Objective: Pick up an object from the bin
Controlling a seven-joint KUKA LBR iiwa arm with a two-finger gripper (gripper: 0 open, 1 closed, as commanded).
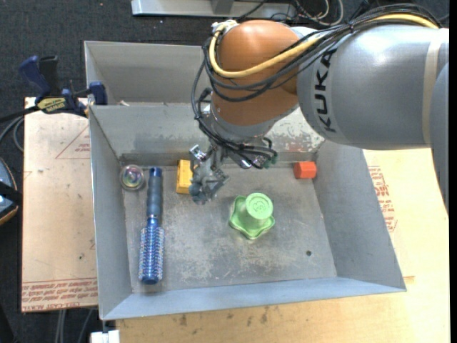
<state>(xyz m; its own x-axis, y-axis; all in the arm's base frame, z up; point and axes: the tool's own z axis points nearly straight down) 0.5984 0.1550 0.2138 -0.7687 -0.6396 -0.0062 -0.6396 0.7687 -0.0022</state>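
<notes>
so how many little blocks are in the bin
2. A yellow block sits near the back, just right of the blue brush handle. An orange block sits further right by the back wall. The arm covers part of the bin, so another may be hidden.

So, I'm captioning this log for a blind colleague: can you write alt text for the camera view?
The arm's pincer hangs low in the grey bin, beside a small yellow block. Around it lie a green lobed cup, a blue hairbrush, a shiny little ball and an orange block.
</notes>
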